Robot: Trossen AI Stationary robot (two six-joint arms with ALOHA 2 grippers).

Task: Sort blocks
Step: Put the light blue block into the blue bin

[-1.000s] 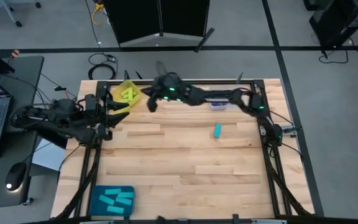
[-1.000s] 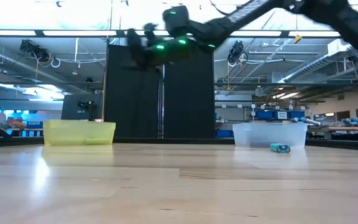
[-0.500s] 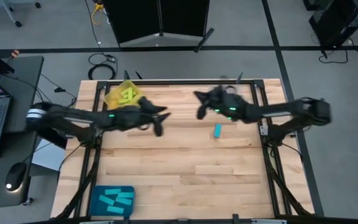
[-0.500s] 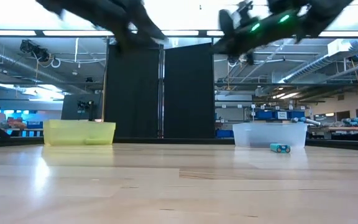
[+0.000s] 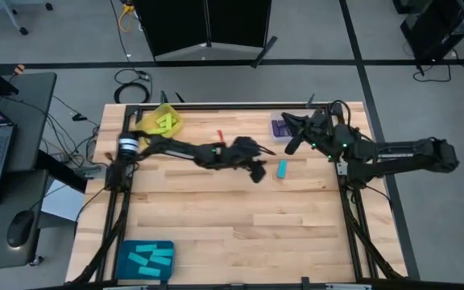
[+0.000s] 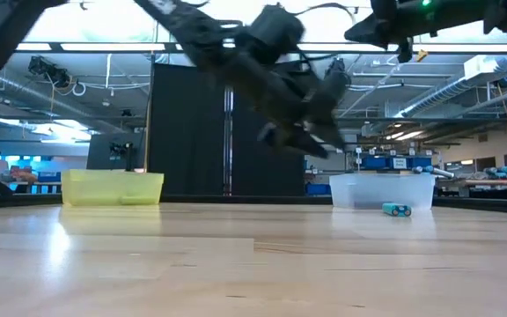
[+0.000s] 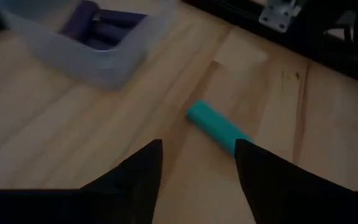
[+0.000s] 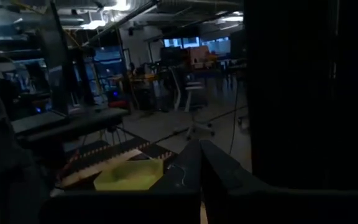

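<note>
In the high view the left end effector (image 5: 258, 169) sits just right of centre in the upper half of the frame, its arm stretched across the wooden surface (image 5: 232, 225) from the left edge. Its fingers (image 7: 138, 171) stand apart and empty, and the left wrist view looks between them at a lone cyan block (image 7: 218, 126) lying flat on the surface. That same cyan block (image 5: 282, 169) lies just right of the left end effector, apart from it, and appears low at the right of the low view (image 6: 396, 210), in front of the clear tray (image 6: 381, 189).

The clear tray (image 5: 281, 129), upper right of centre, holds dark purple blocks (image 7: 101, 28). The yellow tray (image 5: 161, 122), at the upper left of the surface, holds yellow-green blocks (image 5: 164, 122). The teal tray (image 5: 145, 260), at the lower left, holds cyan blocks (image 5: 147, 258).

The right end effector (image 5: 288, 137) hovers beside the clear tray in the upper right, raised off the surface, its fingers (image 8: 201, 168) pressed together with nothing between them.
</note>
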